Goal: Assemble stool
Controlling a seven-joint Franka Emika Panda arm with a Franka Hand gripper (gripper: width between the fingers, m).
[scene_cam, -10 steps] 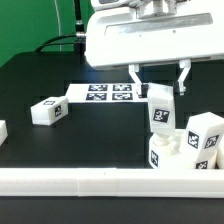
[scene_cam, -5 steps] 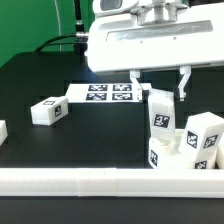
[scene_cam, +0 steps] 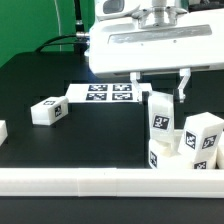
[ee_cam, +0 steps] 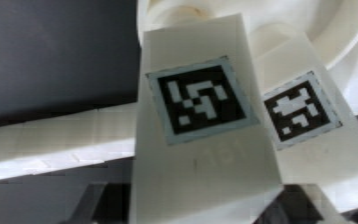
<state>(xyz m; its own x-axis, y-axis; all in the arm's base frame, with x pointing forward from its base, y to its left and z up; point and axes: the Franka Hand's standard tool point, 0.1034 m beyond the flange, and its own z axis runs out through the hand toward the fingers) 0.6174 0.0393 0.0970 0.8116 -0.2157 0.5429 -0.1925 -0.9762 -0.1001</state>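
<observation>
Black table (scene_cam: pixel 90 140) carries stool legs (scene_cam: pixel 160 104) bearing black-and-white square tags (ee_cam: pixel 202 100).

Bright even lighting, faint shadows on the black table (scene_cam: pixel 90 140), wrist view softly blurred, coarse resolution

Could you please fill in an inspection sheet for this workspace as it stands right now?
Surface: black table, with a white border rail along its near side.
Job's things: seat by the rail at the exterior view's right. An upright leg and a second leg stand on it. A loose leg lies at the exterior view's left. A white piece is cut off by the picture's edge.
Clutter: only the marker board.
Grippers: gripper is closed, with its fingers to either side of the upright leg's top, holding it.
Cables: black cable behind the table.
Surroundings: green backdrop.
</observation>
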